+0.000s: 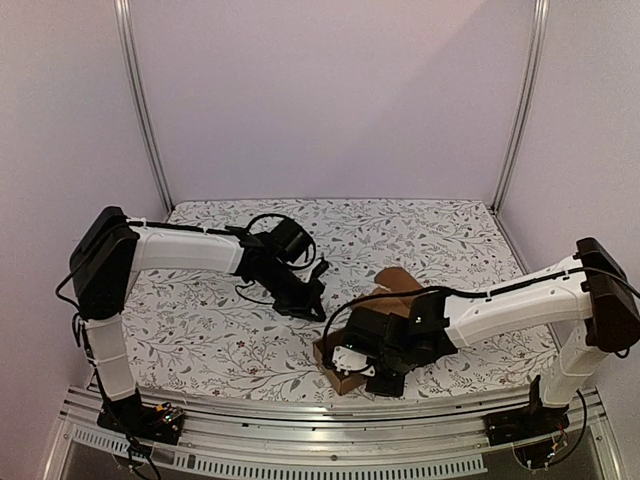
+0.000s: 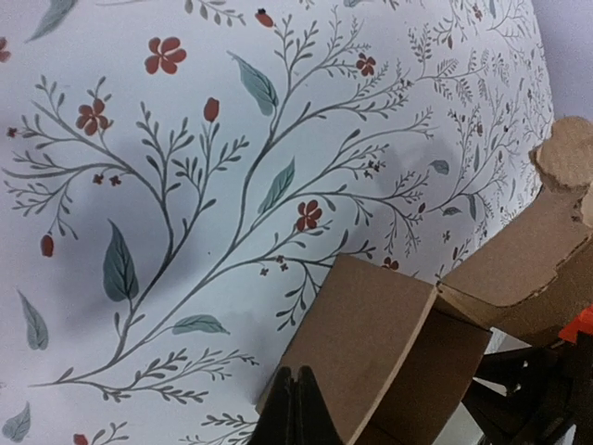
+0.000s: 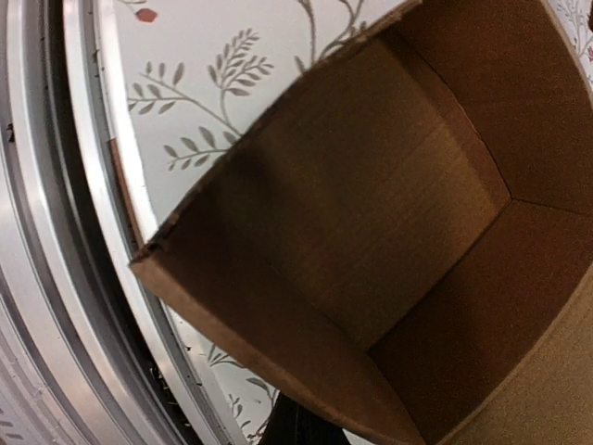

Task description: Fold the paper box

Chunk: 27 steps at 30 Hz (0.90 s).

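Both sets of fingers are shut as the paper box point(image 1: 337, 372) sits half-formed at the near edge of the worktop point(image 1: 200, 330), right of centre and close to the metal rail point(image 3: 56, 232). The left fingers point(image 2: 283, 417) are pressed together on nothing, their tips just beside one upright wall of the box. The right fingers point(image 3: 295, 434) show only as a dark sliver under the box's near wall. They too are closed, and no cardboard can be seen pinched between them.

From the left fingers the box lies to the right and a little toward the near edge. The right arm is the nearer of the two, hanging directly over the box with its wrist camera looking straight into the open mouth. The box's long axis runs on a diagonal, from the body by the rail up and away toward the far right, where a loose flap point(image 1: 398, 287) stands raised.

Plain brown cardboard, the box already has its walls up around a flat floor, with creases showing at the inside corners. One wall edge leans outward over the floral cloth, and the flap ends in a rounded tab point(image 2: 565, 153), not yet tucked. Closing it likely means pushing that flap down along the diagonal.
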{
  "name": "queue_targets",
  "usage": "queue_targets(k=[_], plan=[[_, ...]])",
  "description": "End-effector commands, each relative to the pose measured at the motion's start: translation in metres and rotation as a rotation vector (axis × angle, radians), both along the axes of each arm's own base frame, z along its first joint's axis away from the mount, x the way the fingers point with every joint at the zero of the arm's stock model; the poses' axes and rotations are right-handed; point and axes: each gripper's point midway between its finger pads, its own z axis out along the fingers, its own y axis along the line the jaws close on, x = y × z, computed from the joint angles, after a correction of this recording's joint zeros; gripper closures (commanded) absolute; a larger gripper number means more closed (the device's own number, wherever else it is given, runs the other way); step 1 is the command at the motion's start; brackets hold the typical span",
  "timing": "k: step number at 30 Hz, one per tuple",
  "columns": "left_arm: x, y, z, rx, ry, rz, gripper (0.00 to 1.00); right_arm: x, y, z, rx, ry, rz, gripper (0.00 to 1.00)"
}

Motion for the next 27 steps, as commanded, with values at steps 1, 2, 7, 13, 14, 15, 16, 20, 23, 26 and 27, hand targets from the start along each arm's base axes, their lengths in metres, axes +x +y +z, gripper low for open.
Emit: queue_targets(k=[1,2,7,13,14,15,16,20,23,26,27], plan=[[-0.003,0.0,-0.006,0.003,-0.002,0.004,1.0,0.037,0.003,0.002,0.045,-0.064,-0.105,1.0],[-0.003,0.002,-0.007,0.009,-0.004,0.01,1.0,0.042,0.003,0.002,0.05,-0.069,-0.112,1.0],[-0.004,0.012,-0.012,0.024,-0.011,0.037,1.0,0.068,0.004,-0.004,0.051,-0.102,-0.123,1.0],[-0.004,0.019,-0.017,0.033,-0.006,0.059,1.0,0.105,0.006,-0.006,0.049,-0.156,-0.163,1.0],[-0.004,0.021,-0.017,0.036,-0.008,0.063,1.0,0.111,0.008,-0.004,0.061,-0.162,-0.173,1.0],[-0.004,0.022,-0.016,0.037,-0.012,0.067,1.0,0.116,0.009,-0.003,0.071,-0.165,-0.183,1.0],[-0.004,0.024,-0.015,0.04,-0.016,0.071,1.0,0.121,0.011,-0.001,0.081,-0.168,-0.192,1.0],[-0.003,0.032,-0.014,0.049,-0.029,0.094,1.0,0.138,0.02,0.001,0.109,-0.175,-0.216,1.0],[-0.003,0.037,-0.016,0.05,-0.028,0.113,1.0,0.147,0.023,0.002,0.115,-0.176,-0.223,1.0],[-0.002,0.044,-0.017,0.066,-0.038,0.129,1.0,0.15,0.019,-0.003,0.094,-0.18,-0.219,1.0],[-0.002,0.046,-0.017,0.072,-0.046,0.135,1.0,0.15,0.016,-0.003,0.085,-0.183,-0.217,1.0]])
